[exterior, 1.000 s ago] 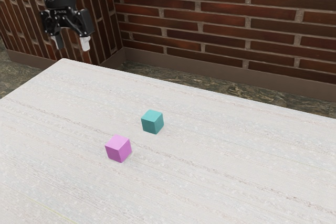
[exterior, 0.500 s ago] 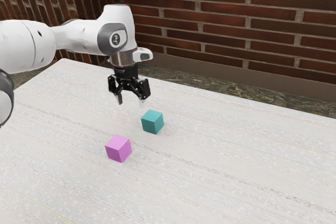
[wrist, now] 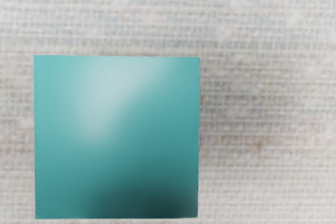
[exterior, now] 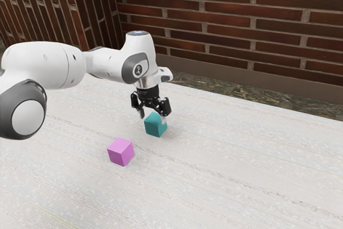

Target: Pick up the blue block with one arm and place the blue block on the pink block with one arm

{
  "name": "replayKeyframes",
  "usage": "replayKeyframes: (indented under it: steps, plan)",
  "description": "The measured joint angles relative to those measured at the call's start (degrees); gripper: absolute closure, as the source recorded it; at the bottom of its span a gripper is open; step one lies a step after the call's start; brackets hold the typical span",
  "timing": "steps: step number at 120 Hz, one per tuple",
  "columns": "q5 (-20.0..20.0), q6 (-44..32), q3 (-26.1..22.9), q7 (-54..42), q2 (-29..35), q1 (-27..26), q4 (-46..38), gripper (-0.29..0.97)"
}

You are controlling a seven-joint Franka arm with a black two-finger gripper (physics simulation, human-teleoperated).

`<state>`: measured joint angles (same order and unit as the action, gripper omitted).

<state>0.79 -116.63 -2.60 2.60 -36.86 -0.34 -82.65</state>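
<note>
A pink block (exterior: 120,151) sits nearest on the pale table (exterior: 241,175). Beyond it and apart, the blue block (exterior: 155,125), teal in tone, rests on the table. The claw (exterior: 151,114) hangs just above it, fingers spread, holding nothing. The wrist view shows the block (wrist: 116,137) off-centre under the hand, so a finger may strike its top or nudge it aside. Half a second ago the claw hung higher, toward the exterior view's left. A brick wall (exterior: 241,20) stands behind.

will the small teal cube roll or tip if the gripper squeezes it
Probably neither: the small teal cube sits flat on the pale table, so a push should slide it, not roll it. Its flat sides likely suit the open black gripper. Its glossy sheen hints it may be slippery.
</note>
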Motion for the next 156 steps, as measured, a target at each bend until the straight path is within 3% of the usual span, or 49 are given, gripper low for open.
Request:
replayKeyframes:
  steps: [21,60,94,127,141,156]
  plan:
    - [-1.6,0.0,0.0,-0.7,0.0,0.7,-0.2,0.00]
    - [-3.4,0.1,-1.4,-2.0,-6.9,1.7,6.2,0.01]
    - [-3.1,0.0,-1.5,-2.8,-10.6,1.9,10.5,0.27]
    - [-2.4,1.4,-0.8,-2.9,-10.6,1.9,10.9,0.33]
    - [-2.4,2.5,-0.3,-2.7,-4.6,1.8,7.7,0.34]
    - [-2.5,0.5,-0.3,-2.4,8.2,2.4,-8.4,0.34]
